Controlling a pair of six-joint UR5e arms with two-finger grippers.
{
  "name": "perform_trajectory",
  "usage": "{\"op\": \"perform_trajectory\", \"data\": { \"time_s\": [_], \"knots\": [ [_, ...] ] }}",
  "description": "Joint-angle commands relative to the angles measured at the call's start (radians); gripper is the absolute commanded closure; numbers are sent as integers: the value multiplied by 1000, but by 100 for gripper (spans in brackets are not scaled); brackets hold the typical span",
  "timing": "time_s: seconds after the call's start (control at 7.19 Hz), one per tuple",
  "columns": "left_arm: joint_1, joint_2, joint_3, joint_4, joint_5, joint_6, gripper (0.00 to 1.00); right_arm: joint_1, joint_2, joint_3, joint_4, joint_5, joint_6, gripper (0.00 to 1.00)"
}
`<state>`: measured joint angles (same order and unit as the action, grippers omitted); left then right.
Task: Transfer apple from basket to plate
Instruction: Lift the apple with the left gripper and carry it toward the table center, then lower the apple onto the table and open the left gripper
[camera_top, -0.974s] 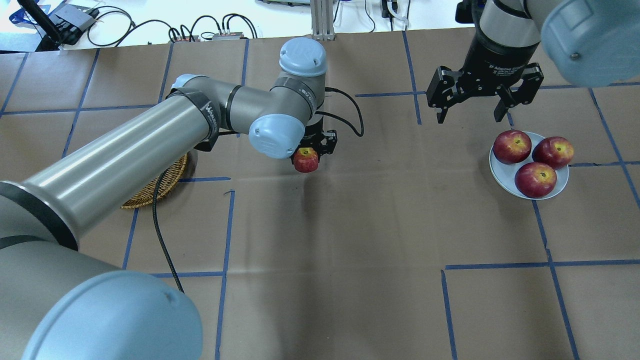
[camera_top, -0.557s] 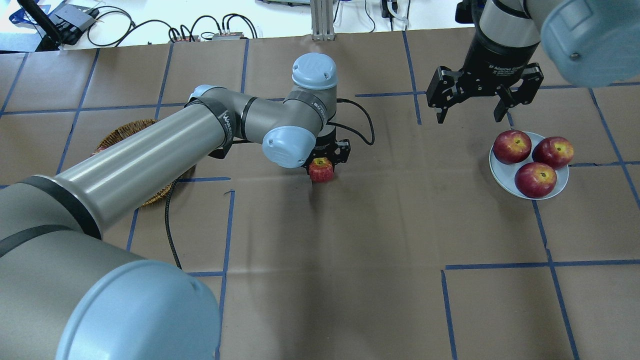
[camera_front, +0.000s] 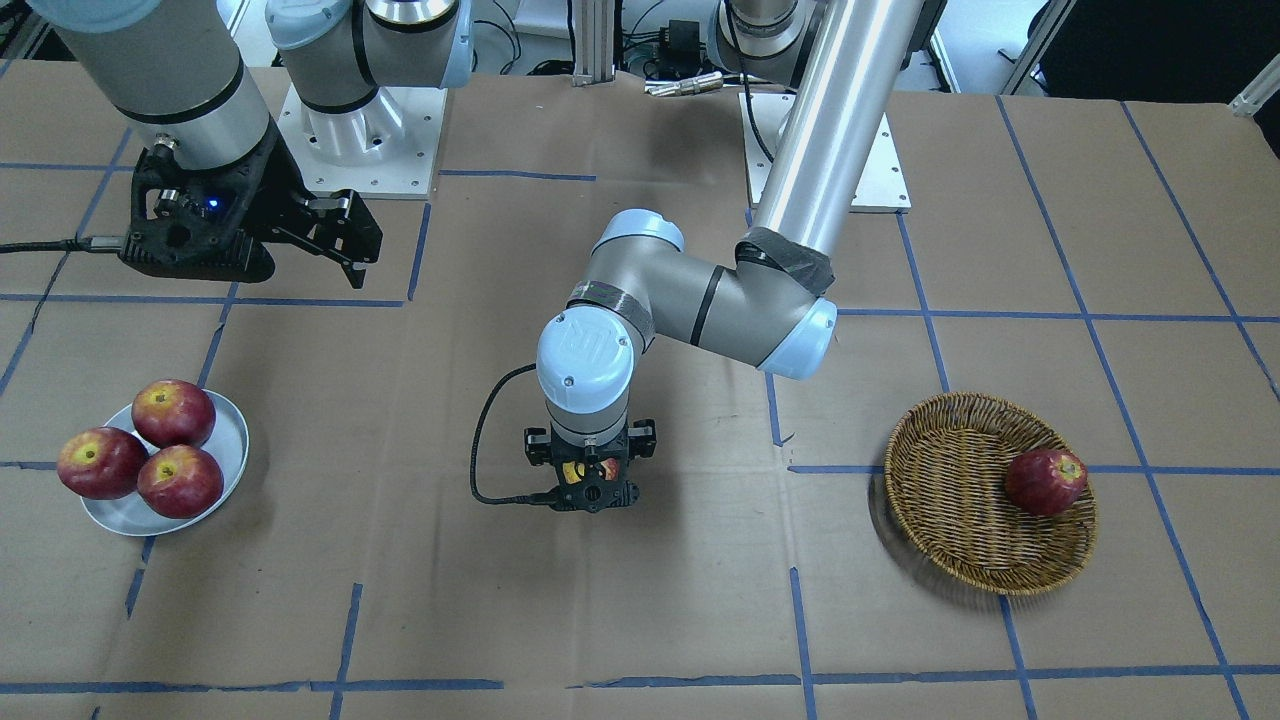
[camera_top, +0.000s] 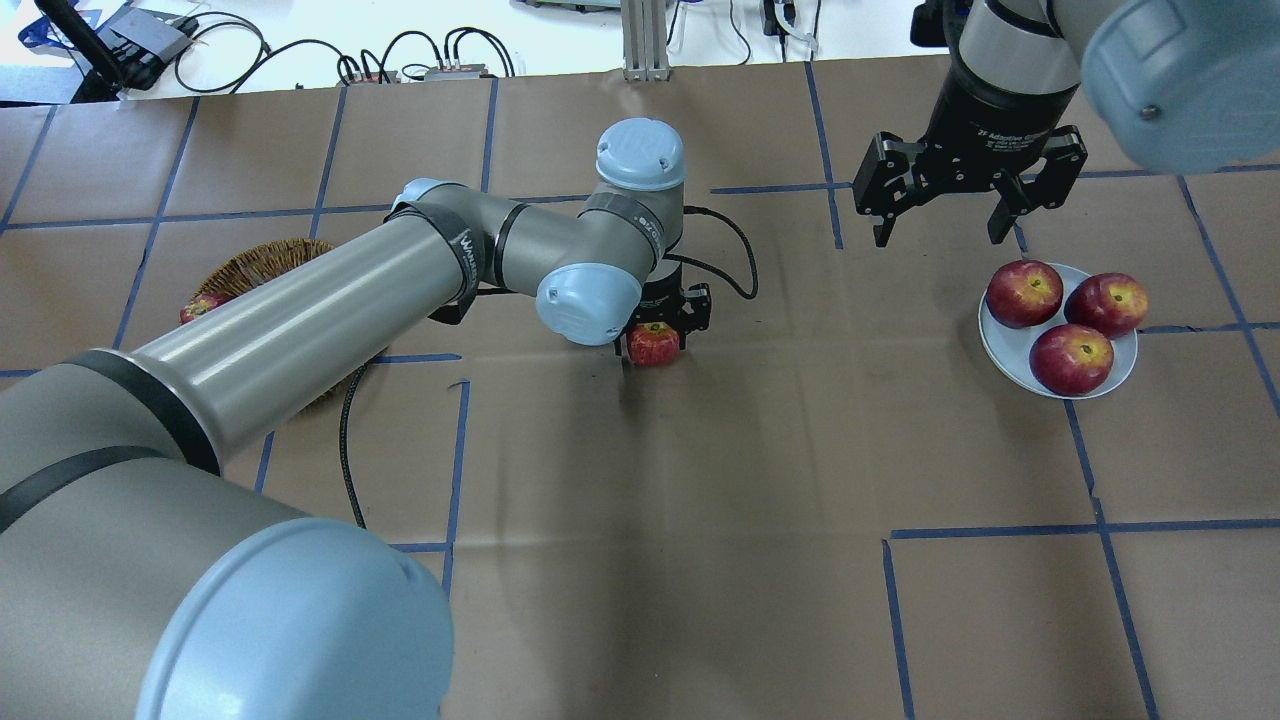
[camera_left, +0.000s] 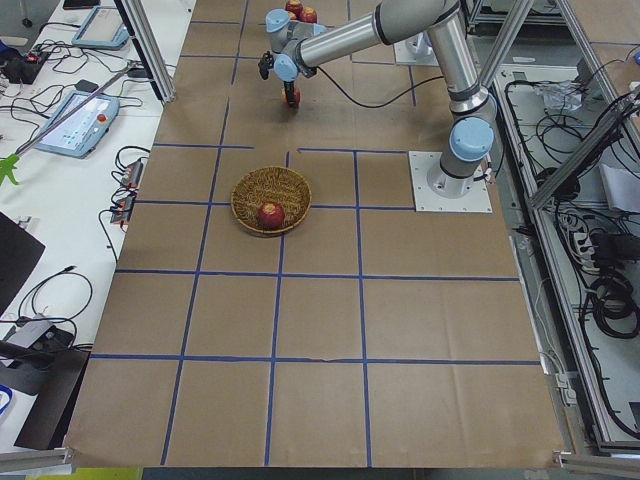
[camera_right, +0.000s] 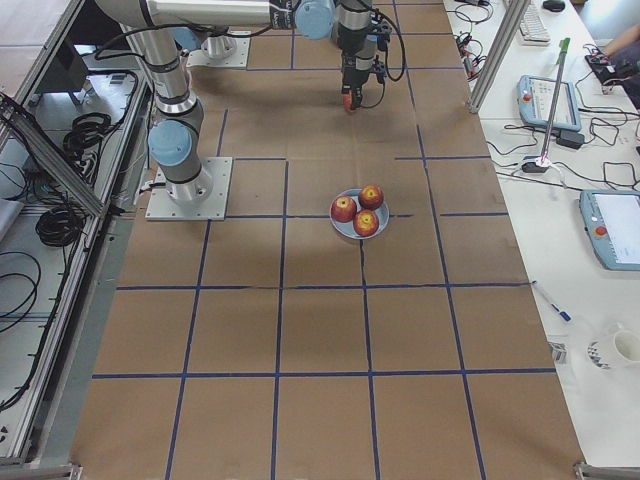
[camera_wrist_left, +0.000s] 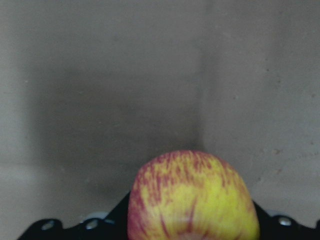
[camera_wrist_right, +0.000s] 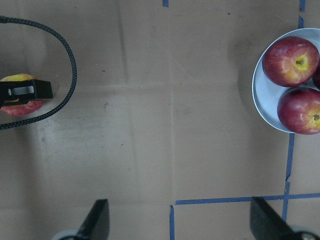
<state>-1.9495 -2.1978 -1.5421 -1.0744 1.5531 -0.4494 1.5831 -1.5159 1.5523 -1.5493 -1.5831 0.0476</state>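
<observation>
Two grippers in view. Left gripper (camera_top: 655, 338) points straight down, fingers closed partway onto the apple (camera_wrist_left: 192, 197), one on each side. Yellow skin with red streaks fills the bottom of its wrist view. Apple rests under the gripper on bare table (camera_top: 700, 480) paper, shadow beneath. Basket (camera_front: 950, 500) lies well off to the gripper's left and holds one dark apple (camera_front: 1045, 482) near the rim away from the gripper. Plate (camera_top: 1008, 345) lies well off to the gripper's right and carries three red apples (camera_top: 1071, 359) bunched close. Right gripper (camera_top: 940, 236) hangs above the table near the plate, jaws spread wide, nothing between them. The plate shows at the edge of its wrist view. Black cable (camera_top: 720, 240) loops off the left wrist.
</observation>
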Motion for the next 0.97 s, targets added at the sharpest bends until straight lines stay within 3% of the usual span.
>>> {"op": "perform_trajectory", "data": {
  "time_s": [0.0, 0.42, 0.83],
  "knots": [
    [4, 20, -10, -1, 2, 9, 1, 0, 0, -1, 0, 0, 0, 0],
    [53, 131, -12, -51, 18, 97, 1, 0, 0, -1, -2, 0, 0, 0],
    [225, 368, -19, -288, 19, 352, 1, 2, 0, -3, -3, 0, 0, 0]
  ]
}}
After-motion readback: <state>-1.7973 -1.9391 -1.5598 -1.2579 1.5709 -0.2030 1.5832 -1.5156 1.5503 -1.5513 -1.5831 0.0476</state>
